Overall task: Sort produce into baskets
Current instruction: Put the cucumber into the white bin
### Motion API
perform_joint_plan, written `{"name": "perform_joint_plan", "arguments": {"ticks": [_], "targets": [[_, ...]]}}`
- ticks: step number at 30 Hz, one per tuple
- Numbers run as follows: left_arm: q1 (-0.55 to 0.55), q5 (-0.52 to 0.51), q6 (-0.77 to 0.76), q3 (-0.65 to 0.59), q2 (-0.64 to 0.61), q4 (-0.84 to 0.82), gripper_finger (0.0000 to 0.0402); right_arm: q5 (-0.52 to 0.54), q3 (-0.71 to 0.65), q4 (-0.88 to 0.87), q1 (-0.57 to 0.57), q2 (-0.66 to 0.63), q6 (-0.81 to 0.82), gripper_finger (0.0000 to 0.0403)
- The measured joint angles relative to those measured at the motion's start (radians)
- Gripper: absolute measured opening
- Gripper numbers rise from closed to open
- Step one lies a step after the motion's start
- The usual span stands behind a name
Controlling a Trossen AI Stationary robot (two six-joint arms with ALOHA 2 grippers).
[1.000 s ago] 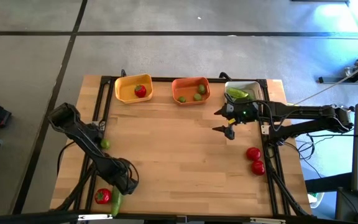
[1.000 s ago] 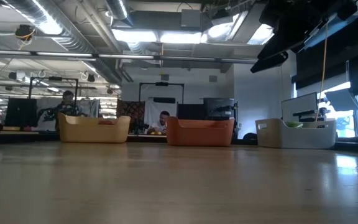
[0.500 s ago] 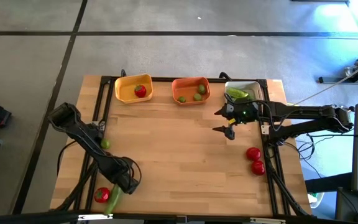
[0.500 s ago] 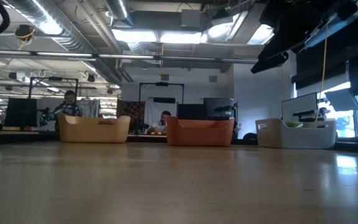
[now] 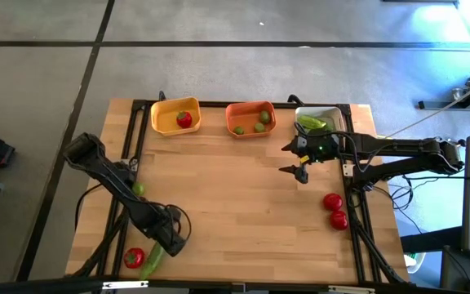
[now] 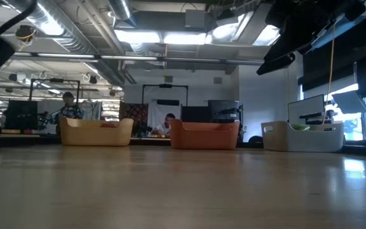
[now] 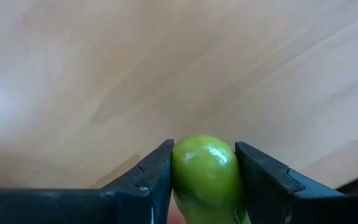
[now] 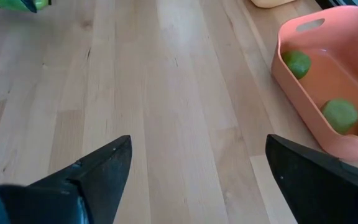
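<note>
Green cucumber (image 7: 207,177) clamped in left pincer (image 7: 204,180) seen by wrist and high, right pincer (image 8: 197,177) spread apart near orange basket (image 8: 328,81)

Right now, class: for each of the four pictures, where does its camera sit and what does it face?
High: overhead, facing down; both arms, table.
Low: table height, facing yellow basket, orange basket, white basket; dark arm parts above.
Left wrist: left gripper clamping cucumber.
Right wrist: open right gripper.
Shared: orange basket's limes, high and right wrist.
</note>
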Motion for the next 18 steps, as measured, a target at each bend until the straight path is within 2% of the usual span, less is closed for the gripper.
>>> {"name": "perform_joint_plan", "arguments": {"ticks": [13,18], "targets": [[0.096,-0.283,0.231,0.009,-0.162,-0.014,0.0154,0.0,0.0,0.0,0.0,0.0,0.0,0.0358],[0.147,-0.361,0.333,0.009,-0.213,-0.007,0.0154,0.0,0.0,0.001,0.0,0.0,0.0,0.0358]]}}
